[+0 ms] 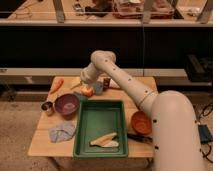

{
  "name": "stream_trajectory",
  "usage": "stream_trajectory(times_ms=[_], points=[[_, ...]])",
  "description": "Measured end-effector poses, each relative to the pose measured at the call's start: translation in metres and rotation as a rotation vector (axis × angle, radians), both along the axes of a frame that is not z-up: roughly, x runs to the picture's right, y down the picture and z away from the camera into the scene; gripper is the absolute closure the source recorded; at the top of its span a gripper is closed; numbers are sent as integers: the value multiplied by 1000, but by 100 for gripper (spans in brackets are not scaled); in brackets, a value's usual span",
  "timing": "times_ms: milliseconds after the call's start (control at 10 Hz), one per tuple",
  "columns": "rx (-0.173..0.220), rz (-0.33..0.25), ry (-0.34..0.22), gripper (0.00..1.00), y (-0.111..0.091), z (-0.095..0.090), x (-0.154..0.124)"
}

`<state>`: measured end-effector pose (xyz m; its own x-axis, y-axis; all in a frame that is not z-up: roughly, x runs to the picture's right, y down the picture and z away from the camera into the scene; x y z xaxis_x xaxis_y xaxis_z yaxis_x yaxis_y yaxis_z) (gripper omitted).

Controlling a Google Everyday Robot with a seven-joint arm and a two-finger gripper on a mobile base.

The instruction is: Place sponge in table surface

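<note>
My gripper [87, 84] hangs low over the back of the wooden table [42, 142], at the end of the white arm [125, 82] that reaches in from the right. A pale yellow block [75, 83], which looks like the sponge, lies on the table just left of the gripper. An orange round object [87, 91] sits right below the gripper. I cannot tell whether the gripper touches either of them.
A green tray [100, 127] with a pale peel-like piece [104, 140] fills the table's middle. A purple bowl [66, 105], a metal cup [47, 107], a carrot [56, 85], a grey-blue cloth [62, 132] and a teal object are on the left. A dark can [106, 81] and an orange bowl [141, 122] are on the right.
</note>
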<state>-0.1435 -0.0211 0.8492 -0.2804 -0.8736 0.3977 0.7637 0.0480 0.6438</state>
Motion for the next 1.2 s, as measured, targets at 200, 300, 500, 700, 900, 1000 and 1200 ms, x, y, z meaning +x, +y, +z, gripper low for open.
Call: stream_trajectory(times_ms=[200, 300, 500, 700, 900, 1000, 1200], points=[[31, 3, 37, 33, -8, -1, 2], [114, 36, 65, 33, -22, -6, 4], [268, 107, 95, 33, -48, -26, 7], [389, 173, 106, 33, -80, -52, 6], [420, 191, 106, 33, -89, -60, 5], [423, 190, 107, 33, -90, -60, 5], [422, 156, 102, 33, -92, -57, 0]])
